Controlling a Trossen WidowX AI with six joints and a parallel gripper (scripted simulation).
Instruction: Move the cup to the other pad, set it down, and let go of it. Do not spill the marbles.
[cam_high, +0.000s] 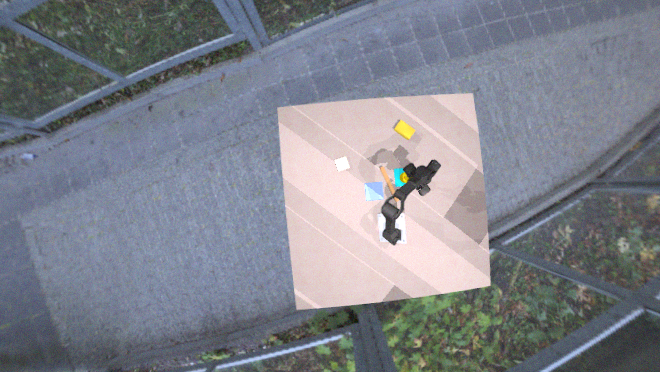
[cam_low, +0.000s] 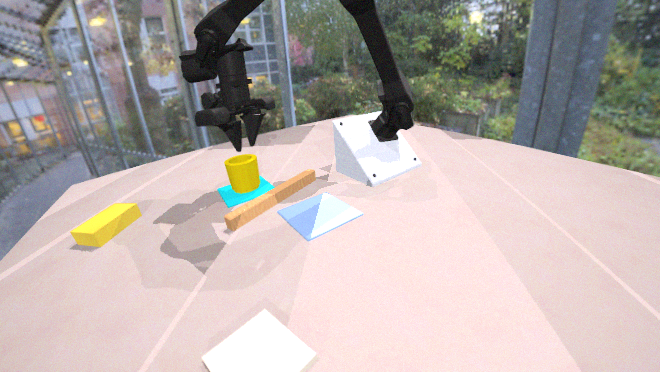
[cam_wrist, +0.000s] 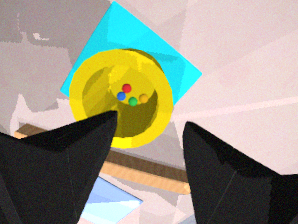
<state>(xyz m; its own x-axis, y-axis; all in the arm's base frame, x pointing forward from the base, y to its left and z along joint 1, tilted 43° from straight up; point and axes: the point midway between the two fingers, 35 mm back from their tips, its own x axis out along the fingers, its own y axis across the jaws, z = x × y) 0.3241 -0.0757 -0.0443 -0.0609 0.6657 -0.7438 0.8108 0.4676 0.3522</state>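
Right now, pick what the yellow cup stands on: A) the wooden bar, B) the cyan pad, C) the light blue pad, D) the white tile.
B: the cup stands upright on the cyan pad, with the open gripper above its rim.

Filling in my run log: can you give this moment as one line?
phase: release done | tool: open, empty, above cup | cup: upright on cyan pad | marbles: inside cup
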